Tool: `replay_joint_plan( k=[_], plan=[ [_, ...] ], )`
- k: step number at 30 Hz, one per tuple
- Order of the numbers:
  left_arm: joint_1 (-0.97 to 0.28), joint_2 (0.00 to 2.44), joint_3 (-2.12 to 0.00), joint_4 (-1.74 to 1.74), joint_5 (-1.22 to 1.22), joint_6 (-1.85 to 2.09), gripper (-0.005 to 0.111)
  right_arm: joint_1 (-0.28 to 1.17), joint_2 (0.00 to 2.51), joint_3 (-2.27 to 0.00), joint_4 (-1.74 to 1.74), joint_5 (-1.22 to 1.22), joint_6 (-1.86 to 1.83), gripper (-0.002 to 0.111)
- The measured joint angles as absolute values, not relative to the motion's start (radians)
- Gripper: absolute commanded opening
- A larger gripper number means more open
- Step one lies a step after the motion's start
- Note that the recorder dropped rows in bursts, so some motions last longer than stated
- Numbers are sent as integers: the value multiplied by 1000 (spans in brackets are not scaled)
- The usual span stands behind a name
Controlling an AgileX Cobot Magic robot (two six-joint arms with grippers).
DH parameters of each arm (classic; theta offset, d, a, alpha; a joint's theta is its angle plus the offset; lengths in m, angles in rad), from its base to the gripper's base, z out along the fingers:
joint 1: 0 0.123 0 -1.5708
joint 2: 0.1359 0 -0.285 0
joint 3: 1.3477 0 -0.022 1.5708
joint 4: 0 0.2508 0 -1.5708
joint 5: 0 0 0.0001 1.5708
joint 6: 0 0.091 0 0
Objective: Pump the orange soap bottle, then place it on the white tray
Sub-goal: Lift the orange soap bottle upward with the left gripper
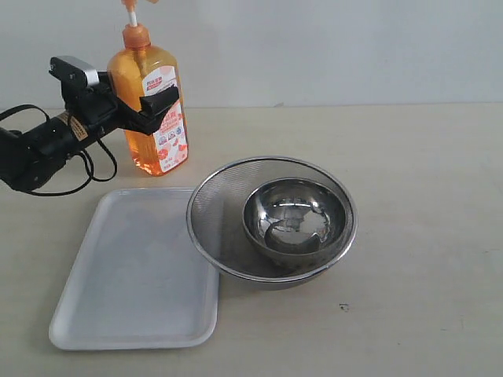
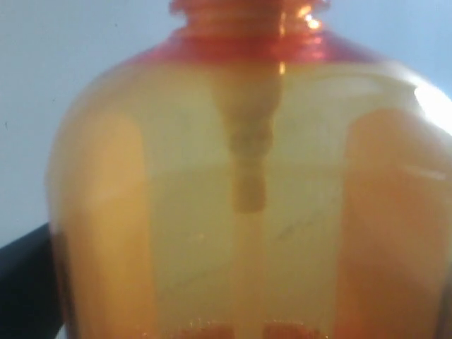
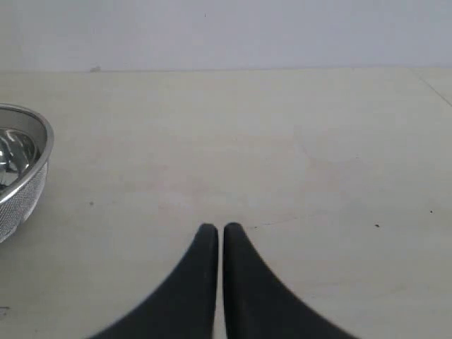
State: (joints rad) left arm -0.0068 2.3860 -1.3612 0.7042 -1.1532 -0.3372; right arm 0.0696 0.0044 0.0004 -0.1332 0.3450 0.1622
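At the bench's back left: the bottle stands upright, its pump head at the top edge of the exterior view and its label turned to the front right.
left tool: clamped on the bottle's upper body; one dark finger lies across the front, over the label's top, and the other is hidden behind.
bottle base: at bench level; I cannot tell whether it touches.
left wrist view: the bottle fills it, with the dip tube showing through the orange wall.
tray: flat on the bench in front of the bottle, apart from it.
mesh bowl: just right of the tray, its rim overlapping the tray's right edge in the exterior view; a smaller steel bowl sits inside.
right tool: fingers pressed together above bare bench, the mesh bowl off to one side.
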Motion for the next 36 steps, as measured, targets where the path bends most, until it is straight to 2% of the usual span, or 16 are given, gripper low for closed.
replay_joint_plan(
  k=[7,9,11,14,16,18,36],
  plan=[
    [-8,2397,-1375,698,-1153,-337,87,70,4,0,-133,345,162,0],
    [-8,2397,-1378,696,-1153,-337,84,70,4,0,-133,345,162,0],
    [-8,2397,-1378,694,-1153,-337,72,70,4,0,-133,345,162,0],
    [-10,2397,-1381,694,-1151,-340,48,70,4,0,-133,345,162,0],
    [-10,2397,-1382,685,-1146,-347,21,70,4,0,-133,345,162,0],
    [-10,2397,-1382,682,-1144,-349,5,70,4,0,-133,345,162,0],
    [-10,2389,-1395,676,-1127,-354,5,70,4,0,-133,345,162,0]
  ],
)
